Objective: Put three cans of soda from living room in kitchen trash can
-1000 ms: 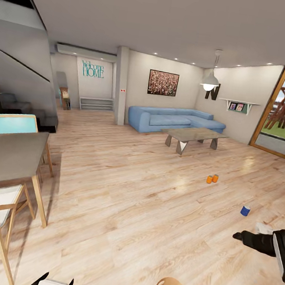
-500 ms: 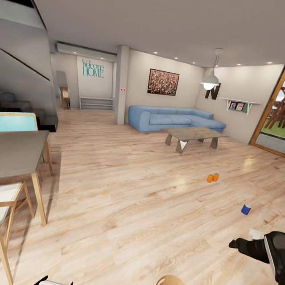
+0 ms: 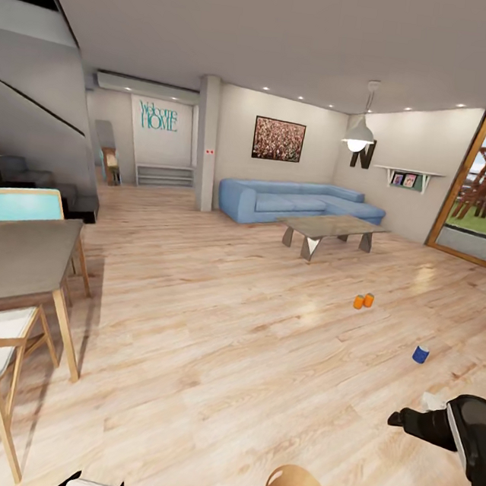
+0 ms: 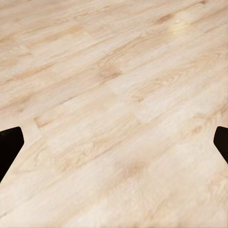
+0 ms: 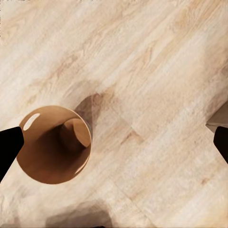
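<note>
Two orange cans [image 3: 363,301] and blue can [image 3: 420,354] upright (floor); copper bin [image 5: 53,144] empty.

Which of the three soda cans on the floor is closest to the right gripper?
The blue can. It stands alone on the wood floor just beyond the right gripper, while the two orange cans sit side by side farther off, toward the low table.

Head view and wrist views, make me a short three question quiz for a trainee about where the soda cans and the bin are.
1. True or false: all three cans stand on the wood floor.
2. Which can is nearest the right tool? A) blue can B) orange cans
3. Fill in: in the right wrist view the trash can looks ____ inside.

Key: 1 true. 2 A. 3 empty.
</note>
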